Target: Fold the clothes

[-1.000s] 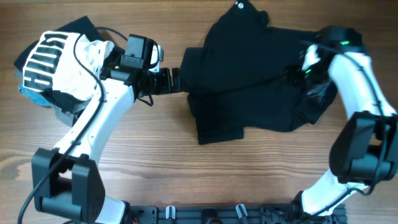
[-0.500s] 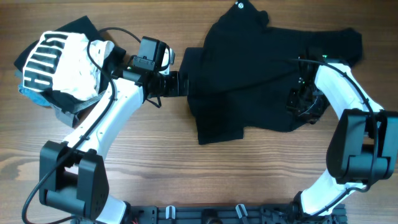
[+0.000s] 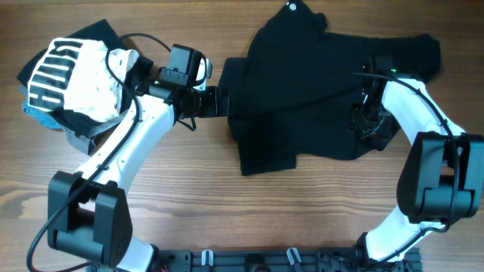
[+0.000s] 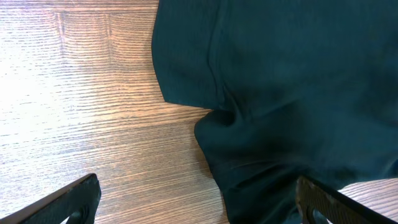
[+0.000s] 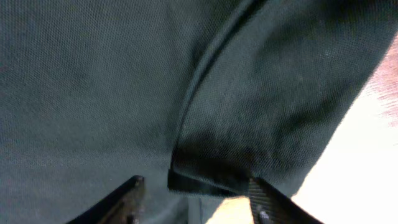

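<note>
**A:** Where's the shirt?

**B:** The shirt [image 3: 302,91] lies rumpled on the table [image 3: 227,219], spread from one gripper's jaws to the other's. Its left edge sits at the left gripper [image 4: 198,182], and the right gripper [image 5: 196,183] is down over its right part.

**A:** How do the left jaws stand?

**B:** Wide apart, holding nothing. A sleeve [image 4: 186,68] lies flat just ahead of them, and a bunched ridge of cloth runs back between them, nearer one finger. Bare wood shows by the other finger. I can't tell whether either finger touches the cloth.

**A:** And the right jaws?

**B:** Part-way apart, close on the fabric. A thick fold [image 5: 211,180] lies across the gap between them, its end against one finger and a sliver of space at the other. I cannot tell whether they are pinching it.

**A:** Anything else on the table?

**B:** A pile [image 3: 64,79] of other garments, white with black stripes on top. It lies behind the left jaws, well apart from them, on the side away from the shirt.
</note>
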You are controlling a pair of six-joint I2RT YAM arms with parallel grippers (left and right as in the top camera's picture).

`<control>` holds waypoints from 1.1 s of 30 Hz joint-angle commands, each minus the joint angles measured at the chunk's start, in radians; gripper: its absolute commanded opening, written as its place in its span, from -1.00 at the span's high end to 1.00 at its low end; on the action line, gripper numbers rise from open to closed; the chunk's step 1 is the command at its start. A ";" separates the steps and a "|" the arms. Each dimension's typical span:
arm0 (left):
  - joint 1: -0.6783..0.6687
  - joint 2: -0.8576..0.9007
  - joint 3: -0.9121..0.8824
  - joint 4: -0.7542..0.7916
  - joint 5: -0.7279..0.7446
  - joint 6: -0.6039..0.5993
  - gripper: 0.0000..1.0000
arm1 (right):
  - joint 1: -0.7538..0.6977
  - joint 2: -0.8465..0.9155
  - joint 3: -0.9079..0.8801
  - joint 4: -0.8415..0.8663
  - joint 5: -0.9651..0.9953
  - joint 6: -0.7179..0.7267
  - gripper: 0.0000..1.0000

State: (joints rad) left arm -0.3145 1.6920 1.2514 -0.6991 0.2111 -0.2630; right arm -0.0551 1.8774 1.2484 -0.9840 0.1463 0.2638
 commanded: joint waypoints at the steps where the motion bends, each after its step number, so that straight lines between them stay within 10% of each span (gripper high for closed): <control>1: -0.004 0.011 -0.006 0.003 0.012 0.024 -1.00 | -0.001 -0.019 -0.013 0.013 -0.015 -0.029 -0.04; 13: -0.004 0.011 -0.006 0.004 0.012 0.024 -1.00 | 0.013 -0.019 -0.063 0.008 0.033 -0.024 -0.23; 23: -0.004 0.011 -0.006 0.003 0.012 0.025 -1.00 | 0.017 -0.026 -0.053 -0.010 0.109 0.069 0.91; 33: -0.004 0.011 -0.006 0.001 0.005 0.025 -1.00 | -0.238 -0.167 -0.050 -0.046 0.109 0.320 0.91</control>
State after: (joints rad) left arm -0.3145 1.6924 1.2514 -0.6991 0.2111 -0.2630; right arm -0.1661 1.7870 1.1866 -1.0271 0.2260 0.4850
